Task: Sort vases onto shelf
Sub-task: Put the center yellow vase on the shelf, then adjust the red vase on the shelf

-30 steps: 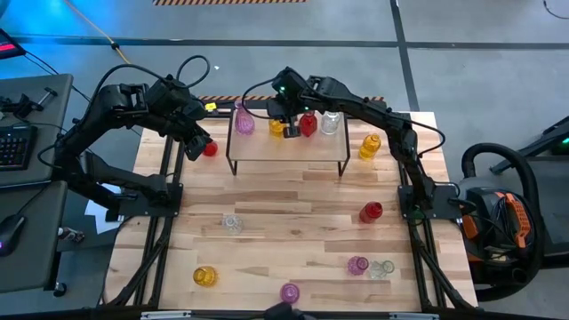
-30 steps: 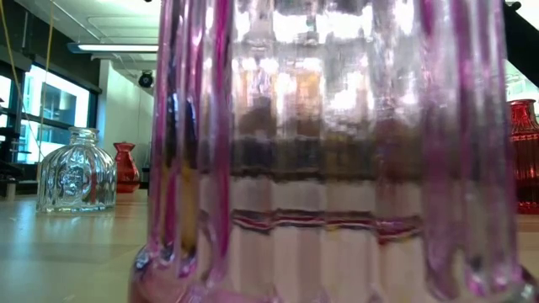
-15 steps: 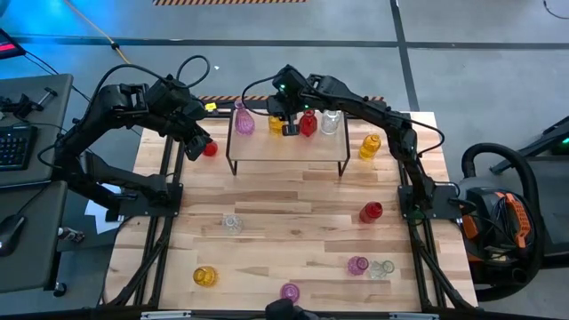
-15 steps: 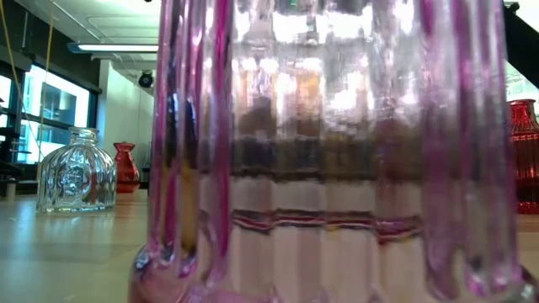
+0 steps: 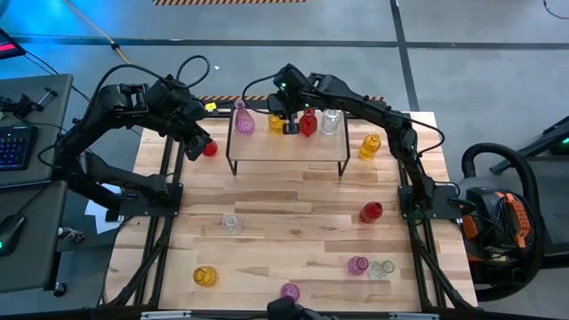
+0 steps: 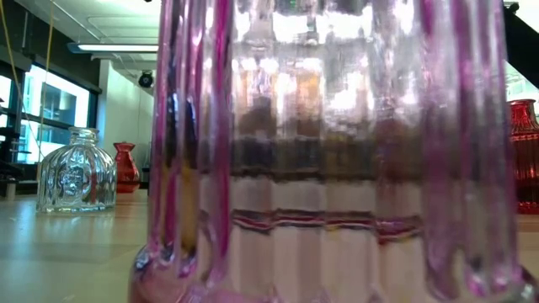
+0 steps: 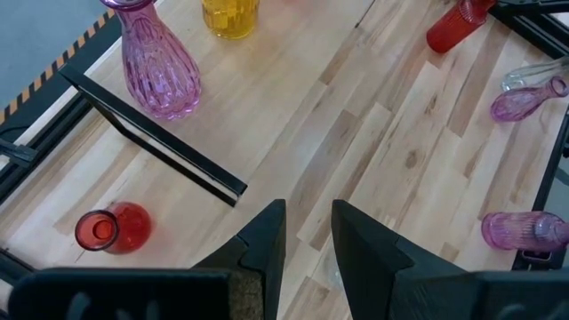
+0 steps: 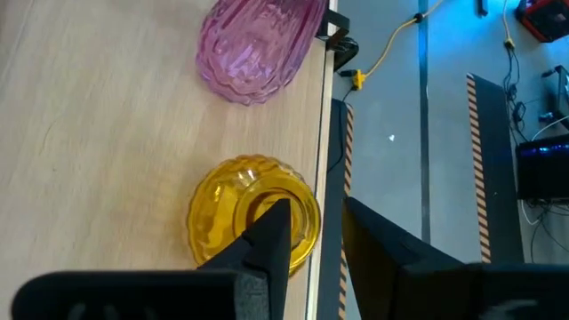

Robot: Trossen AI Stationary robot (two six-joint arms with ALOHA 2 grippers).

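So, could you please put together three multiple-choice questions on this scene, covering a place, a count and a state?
1. Where is the red vase nearest the left tool?
A. On the shelf
B. On the tabletop, beside the shelf's left end
C. On the floor

2. How many vases stand on the shelf?
A. Two
B. Four
C. Six

3. What is the left tool holding?
A. A pink vase
B. A clear vase
C. Nothing

Answers:
1 B: the red vase sits on the tabletop, outside the frame of the shelf.
2 B: a pink vase, yellow vase, second red vase and clear vase line its back edge.
3 C: the left tool shows only bare wood between its parted fingers.
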